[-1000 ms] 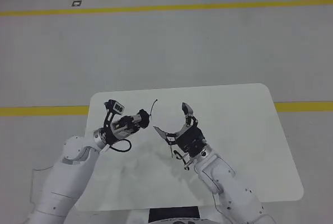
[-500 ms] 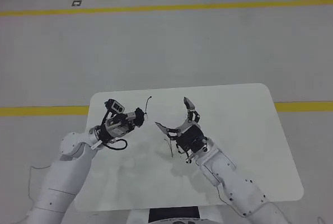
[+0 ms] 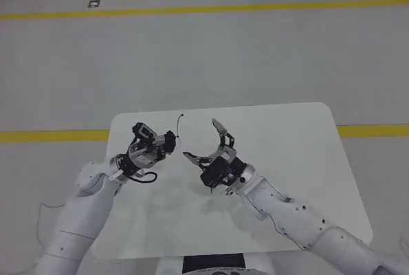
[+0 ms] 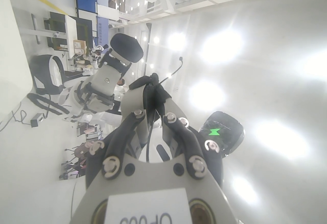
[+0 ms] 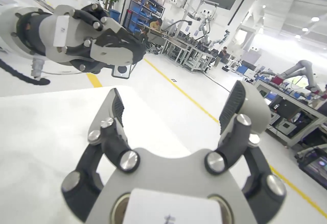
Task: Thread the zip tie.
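Above the left half of the table (image 3: 293,137), the left gripper (image 3: 170,139) points toward the centre, clamped on the black zip tie (image 3: 179,124), whose free end curves toward the table's far edge. The right gripper (image 3: 200,138) faces it near the table's centre, spread wide and empty. Both have shifted toward the table's left edge since a second ago.
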Robot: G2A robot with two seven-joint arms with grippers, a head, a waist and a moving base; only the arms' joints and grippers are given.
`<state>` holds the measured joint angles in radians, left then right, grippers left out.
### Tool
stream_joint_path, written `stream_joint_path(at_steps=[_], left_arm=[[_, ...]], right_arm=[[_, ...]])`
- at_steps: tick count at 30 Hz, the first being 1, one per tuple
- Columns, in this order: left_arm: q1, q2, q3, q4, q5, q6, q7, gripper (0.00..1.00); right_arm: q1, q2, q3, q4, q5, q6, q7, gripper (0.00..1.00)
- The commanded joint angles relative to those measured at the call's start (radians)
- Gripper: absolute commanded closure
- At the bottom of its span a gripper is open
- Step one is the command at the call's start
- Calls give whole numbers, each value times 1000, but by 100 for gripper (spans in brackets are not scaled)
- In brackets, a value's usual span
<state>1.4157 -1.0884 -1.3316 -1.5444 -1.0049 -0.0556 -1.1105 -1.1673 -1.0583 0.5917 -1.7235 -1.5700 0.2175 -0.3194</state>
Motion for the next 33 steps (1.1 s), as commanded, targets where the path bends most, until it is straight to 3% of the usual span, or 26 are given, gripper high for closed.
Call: stream_joint_path(at_steps=[1, 3, 20, 22, 24, 33], left_arm=[[-2, -1, 5, 3, -1, 1, 1, 100], [-4, -1, 7, 3, 6, -2, 4, 100], [1, -5, 22, 5, -44, 24, 35, 100], [-2, -6, 25, 7, -50, 30, 29, 100], [-3, -6, 26, 8, -50, 31, 28, 100], [-3, -6, 26, 8, -50, 31, 28, 100]], right_arm=[[37, 18, -49, 3, 0, 31, 1, 0], [69, 33, -90, 3, 0, 60, -6, 0], [64, 26, -82, 4, 0, 55, -48, 0], [68, 25, -89, 8, 0, 56, -49, 22], [73, 23, -95, 11, 0, 54, -49, 53], [79, 13, -108, 23, 0, 49, -48, 73]])
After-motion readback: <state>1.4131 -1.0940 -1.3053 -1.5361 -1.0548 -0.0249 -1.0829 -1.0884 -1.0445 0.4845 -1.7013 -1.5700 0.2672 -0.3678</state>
